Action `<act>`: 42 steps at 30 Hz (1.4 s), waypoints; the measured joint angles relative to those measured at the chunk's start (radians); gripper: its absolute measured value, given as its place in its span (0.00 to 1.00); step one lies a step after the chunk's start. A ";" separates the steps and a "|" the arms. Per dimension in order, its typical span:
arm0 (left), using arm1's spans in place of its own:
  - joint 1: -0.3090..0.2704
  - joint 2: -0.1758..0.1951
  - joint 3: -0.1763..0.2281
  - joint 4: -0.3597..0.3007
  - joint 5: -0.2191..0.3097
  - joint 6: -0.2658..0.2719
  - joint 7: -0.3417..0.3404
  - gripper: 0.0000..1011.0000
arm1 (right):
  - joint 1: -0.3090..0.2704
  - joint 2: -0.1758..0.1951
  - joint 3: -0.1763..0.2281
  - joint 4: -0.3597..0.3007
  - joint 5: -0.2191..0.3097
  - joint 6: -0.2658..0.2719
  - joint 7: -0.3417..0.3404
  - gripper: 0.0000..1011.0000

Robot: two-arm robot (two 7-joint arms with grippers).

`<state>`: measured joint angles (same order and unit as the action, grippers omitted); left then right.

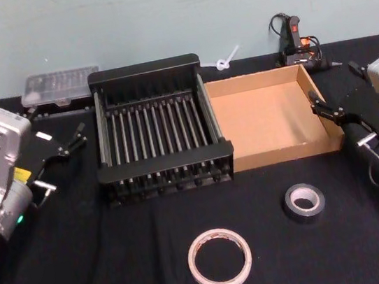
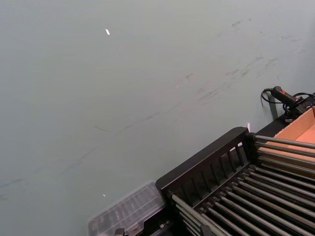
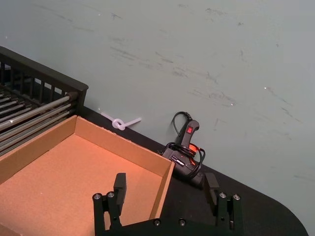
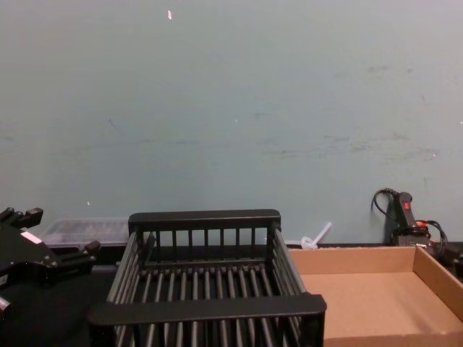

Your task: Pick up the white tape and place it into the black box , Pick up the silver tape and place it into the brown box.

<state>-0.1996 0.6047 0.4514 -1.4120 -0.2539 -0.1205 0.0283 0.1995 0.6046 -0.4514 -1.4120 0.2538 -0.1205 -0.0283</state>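
The white tape (image 1: 219, 259) lies flat on the black cloth near the table's front, in the middle. A smaller silver tape (image 1: 305, 203) rests to its right, a little farther back. Behind them the black box (image 1: 163, 165) and the brown box (image 1: 284, 152) stand side by side, both holding nothing. My left gripper (image 1: 74, 138) hovers open just left of the black box (image 4: 206, 307). At the brown box's (image 3: 165, 172) right wall, my right gripper (image 1: 320, 106) is open too, its fingers (image 3: 119, 184) spread above that wall. Neither gripper holds anything.
A clear plastic case (image 1: 60, 86) sits beside the black box at the back left. A black corded tool (image 1: 299, 42) and a white zip tie (image 1: 227, 59) lie at the back right against the pale wall. Black cloth surrounds both tapes.
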 joint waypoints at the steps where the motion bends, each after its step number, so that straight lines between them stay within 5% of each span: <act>1: 0.000 0.000 0.000 0.000 0.000 0.000 0.000 0.99 | 0.000 0.000 0.000 0.000 0.000 0.000 0.000 0.99; 18: 0.000 0.000 0.000 0.000 0.000 0.000 0.000 0.99 | -0.055 -0.007 0.048 -0.063 0.022 -0.005 0.056 0.99; 42: 0.000 0.000 0.000 0.000 0.000 0.000 0.000 0.99 | -0.290 0.000 0.149 -0.298 0.145 0.083 0.123 0.99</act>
<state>-0.1995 0.6047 0.4514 -1.4120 -0.2539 -0.1205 0.0283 -0.0903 0.6046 -0.3027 -1.7097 0.3992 -0.0379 0.0949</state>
